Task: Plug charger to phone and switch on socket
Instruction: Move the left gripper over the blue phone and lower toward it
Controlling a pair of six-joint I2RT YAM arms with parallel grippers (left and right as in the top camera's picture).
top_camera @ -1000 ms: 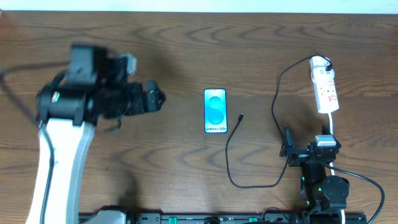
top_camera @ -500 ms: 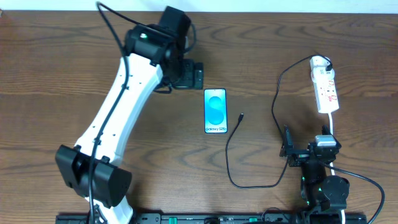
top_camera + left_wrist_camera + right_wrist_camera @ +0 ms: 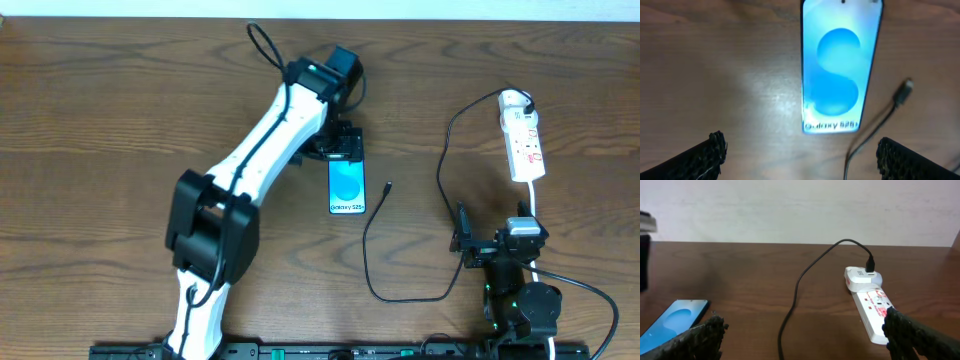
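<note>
The phone [image 3: 346, 187] lies flat mid-table, its light-blue screen up. My left gripper [image 3: 340, 150] hovers open over the phone's far end and holds nothing. In the left wrist view the phone [image 3: 840, 65] fills the upper middle, and my left gripper [image 3: 800, 157] has its fingertips [image 3: 705, 157] wide apart at the bottom. The charger [image 3: 368, 235] loops across the table, its connector tip [image 3: 388, 186] just right of the phone, not touching it. The socket [image 3: 522, 140] lies far right with the black plug [image 3: 870, 265] in it. My right gripper [image 3: 463, 240] rests open near the front right.
A thick white cord [image 3: 535, 205] runs from the socket toward my right arm's base [image 3: 520, 300]. The charger cable [image 3: 795, 295] crosses the table to the left of my right gripper [image 3: 802, 335] and the socket [image 3: 867, 300]. A pale wall stands behind the table's far edge.
My left arm has swung from the far left of the table across to the phone, and its gripper now hangs above it. The right arm, phone and cable have not moved.
</note>
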